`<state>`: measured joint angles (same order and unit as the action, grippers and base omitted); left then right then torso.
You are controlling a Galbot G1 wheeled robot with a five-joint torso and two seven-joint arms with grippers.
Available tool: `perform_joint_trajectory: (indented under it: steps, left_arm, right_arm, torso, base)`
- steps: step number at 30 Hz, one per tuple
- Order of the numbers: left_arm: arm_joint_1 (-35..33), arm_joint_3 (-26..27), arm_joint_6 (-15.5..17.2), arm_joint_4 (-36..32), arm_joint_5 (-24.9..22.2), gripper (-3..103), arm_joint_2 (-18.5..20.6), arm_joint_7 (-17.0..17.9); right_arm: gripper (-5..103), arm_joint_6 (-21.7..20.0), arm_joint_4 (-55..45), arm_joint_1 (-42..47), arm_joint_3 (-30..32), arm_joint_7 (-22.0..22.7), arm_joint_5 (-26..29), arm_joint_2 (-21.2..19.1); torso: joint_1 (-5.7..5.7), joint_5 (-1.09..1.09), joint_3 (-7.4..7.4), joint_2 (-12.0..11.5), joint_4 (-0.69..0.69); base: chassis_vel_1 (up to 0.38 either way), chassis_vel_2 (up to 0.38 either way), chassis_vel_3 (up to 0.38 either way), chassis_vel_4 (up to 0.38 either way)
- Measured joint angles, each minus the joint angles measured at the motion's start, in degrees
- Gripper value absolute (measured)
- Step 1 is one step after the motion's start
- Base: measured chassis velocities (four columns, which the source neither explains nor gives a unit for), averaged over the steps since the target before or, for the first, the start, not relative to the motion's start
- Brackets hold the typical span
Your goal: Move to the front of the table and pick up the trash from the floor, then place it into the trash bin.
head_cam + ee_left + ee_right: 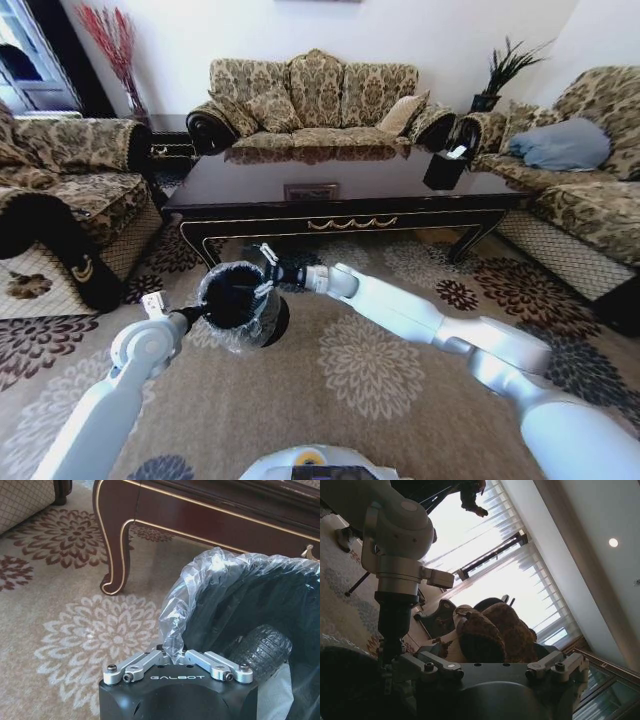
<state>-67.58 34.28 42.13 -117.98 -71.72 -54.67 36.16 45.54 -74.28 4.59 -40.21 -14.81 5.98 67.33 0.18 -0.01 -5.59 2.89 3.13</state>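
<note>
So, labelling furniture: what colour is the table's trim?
Gold lines on dark wood, clearest on the table leg in the left wrist view.

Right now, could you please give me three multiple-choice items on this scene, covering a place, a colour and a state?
1. Where is the round black trash bin lined with clear plastic?
A. On the sofa
B. Before the dark glossy wooden table, between both end effectors
C. On the table

2. What colour is the scroll ornament on the table's rail?
A. Gold
B. Silver
C. Blue

3. The left end effector is:
A. Open, away from the bin
B. Resting on the table
C. Shut on the bin's lined rim

B: the trash bin sits before the table, the right end effector opposite.
A: the ornament is gold.
C: the left end effector pinches the liner.
</note>
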Motion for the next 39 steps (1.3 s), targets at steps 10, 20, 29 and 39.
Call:
perform_joint_trajectory:
  steps: [10,20,29,39]
  left_arm:
    - [-3.79,1.47,0.00,-1.20,-0.31,2,-0.60,1.85]
    - [-7.87,0.78,0.00,0.83,0.50,2,-4.65,7.41]
    - [-8.37,1.45,-0.01,3.48,2.37,2,-7.37,11.04]
    - [-8.08,1.35,-0.01,5.82,0.88,2,-7.80,11.99]
  right_arm:
    - [100,-9.08,-6.53,2.29,-2.06,13.26,22.18,-10.77]
    - [100,-19.88,-10.60,11.78,7.93,32.20,30.43,-15.10]
    - [100,-30.62,-12.23,22.55,27.81,48.77,36.63,-19.34]
    - [100,-32.81,-17.19,32.83,40.05,52.49,40.91,-24.22]
  torso:
    - [0.00,0.03,0.00,0.00,0.06]
    - [0.00,0.02,0.01,0.00,0.04]
    - [0.00,0.03,0.00,0.00,0.06]
    - [0.00,0.02,0.01,0.00,0.04]
  base:
    - [0.000,0.000,0.000,0.000]
    - [0.000,0.000,0.000,0.000]
    - [0.000,0.000,0.000,0.000]
    - [0.000,0.000,0.000,0.000]
